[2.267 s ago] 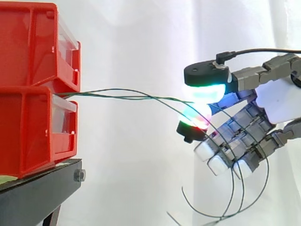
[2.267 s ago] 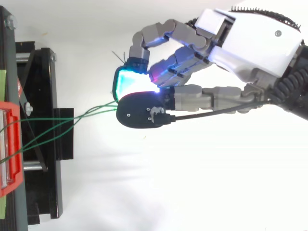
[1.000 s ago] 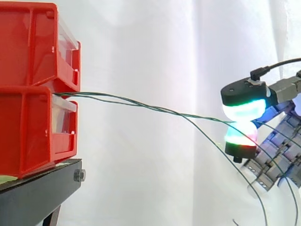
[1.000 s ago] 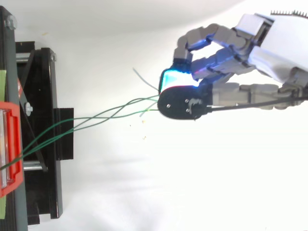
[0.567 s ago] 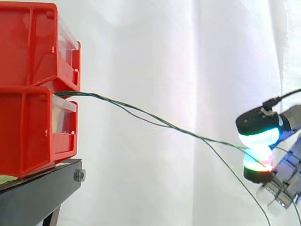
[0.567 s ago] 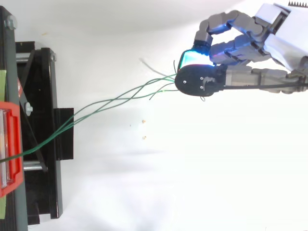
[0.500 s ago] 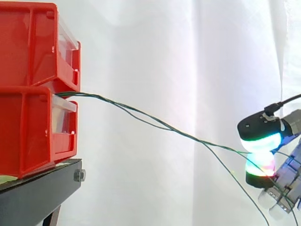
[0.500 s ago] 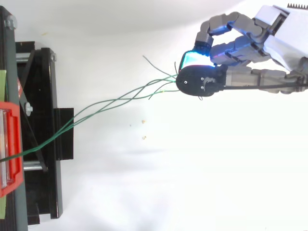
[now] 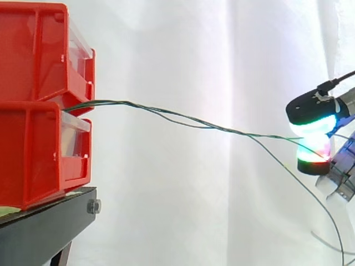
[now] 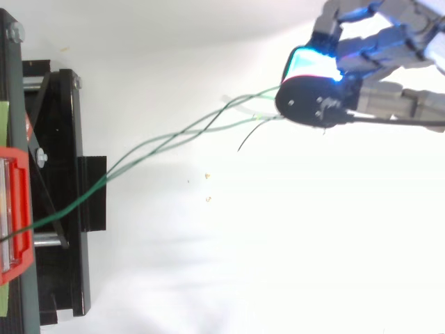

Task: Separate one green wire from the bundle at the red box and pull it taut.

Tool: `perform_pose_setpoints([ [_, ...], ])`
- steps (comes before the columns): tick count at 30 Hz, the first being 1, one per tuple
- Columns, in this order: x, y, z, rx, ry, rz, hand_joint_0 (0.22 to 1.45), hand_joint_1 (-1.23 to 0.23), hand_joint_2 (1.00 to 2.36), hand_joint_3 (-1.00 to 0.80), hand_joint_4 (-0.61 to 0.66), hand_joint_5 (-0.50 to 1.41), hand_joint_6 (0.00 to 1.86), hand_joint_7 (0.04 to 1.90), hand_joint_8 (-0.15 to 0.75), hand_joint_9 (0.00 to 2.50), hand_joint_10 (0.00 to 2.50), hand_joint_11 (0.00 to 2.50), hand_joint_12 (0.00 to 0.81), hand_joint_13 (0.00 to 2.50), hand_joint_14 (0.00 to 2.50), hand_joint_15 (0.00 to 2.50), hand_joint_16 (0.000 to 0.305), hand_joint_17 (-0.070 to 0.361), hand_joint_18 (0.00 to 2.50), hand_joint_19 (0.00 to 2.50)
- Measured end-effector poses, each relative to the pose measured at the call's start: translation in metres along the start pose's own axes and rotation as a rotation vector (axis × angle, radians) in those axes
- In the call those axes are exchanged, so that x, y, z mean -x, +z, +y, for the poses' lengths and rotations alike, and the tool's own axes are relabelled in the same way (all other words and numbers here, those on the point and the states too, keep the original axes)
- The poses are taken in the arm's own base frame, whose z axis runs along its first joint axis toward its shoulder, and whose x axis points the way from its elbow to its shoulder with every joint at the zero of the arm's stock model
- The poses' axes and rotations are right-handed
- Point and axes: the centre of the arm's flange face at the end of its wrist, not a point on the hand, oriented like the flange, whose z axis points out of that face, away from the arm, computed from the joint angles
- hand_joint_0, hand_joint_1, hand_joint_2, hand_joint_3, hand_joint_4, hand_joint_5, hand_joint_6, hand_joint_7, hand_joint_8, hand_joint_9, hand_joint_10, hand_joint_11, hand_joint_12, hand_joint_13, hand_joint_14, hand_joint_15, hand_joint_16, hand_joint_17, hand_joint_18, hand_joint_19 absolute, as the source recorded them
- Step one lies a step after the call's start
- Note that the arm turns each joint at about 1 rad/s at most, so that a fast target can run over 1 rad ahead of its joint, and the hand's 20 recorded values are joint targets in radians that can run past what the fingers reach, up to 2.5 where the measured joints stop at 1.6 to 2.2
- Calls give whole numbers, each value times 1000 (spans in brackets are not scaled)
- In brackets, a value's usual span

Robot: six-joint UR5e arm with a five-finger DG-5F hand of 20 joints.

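Thin green wires [image 9: 183,119] leave the gap between the two stacked red bins [image 9: 39,105] and run right in a loose twisted bundle [image 10: 167,142]. The hand [image 9: 316,136] at the right edge pinches the wires between two glowing pads, cyan-green above and red-green below. In the top view the hand [image 10: 348,76] is at the upper right, with a black pad back over the pinch. Past the pinch, loose wire ends curve downward [image 9: 321,205]. One short dark wire end [image 10: 247,139] sticks out below the bundle.
The red bins stand on a black stand [image 9: 44,227] at the left, also seen from above [image 10: 62,202]. A white curtain [image 9: 194,55] hangs behind. A few small crumbs [image 10: 208,199] lie on the white floor.
The hand has moved right, away from the bins, keeping its pinch. The wires have drawn out longer and lie straighter, now near level in the side view.
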Motion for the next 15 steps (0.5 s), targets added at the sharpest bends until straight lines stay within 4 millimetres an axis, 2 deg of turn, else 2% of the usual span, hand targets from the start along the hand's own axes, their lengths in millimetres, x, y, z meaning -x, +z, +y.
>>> perform_pose_setpoints([
  [4,-1,-7,2,5,-22,-26,617,-720,1025,-155,74,-151,880,1186,298,1026,28,818,371,830,16,401,54,121,730,503],
  [15,-14,-15,2,25,-89,-18,617,-717,1025,-163,75,-152,879,1177,292,930,22,653,372,818,16,398,55,124,731,508],
])
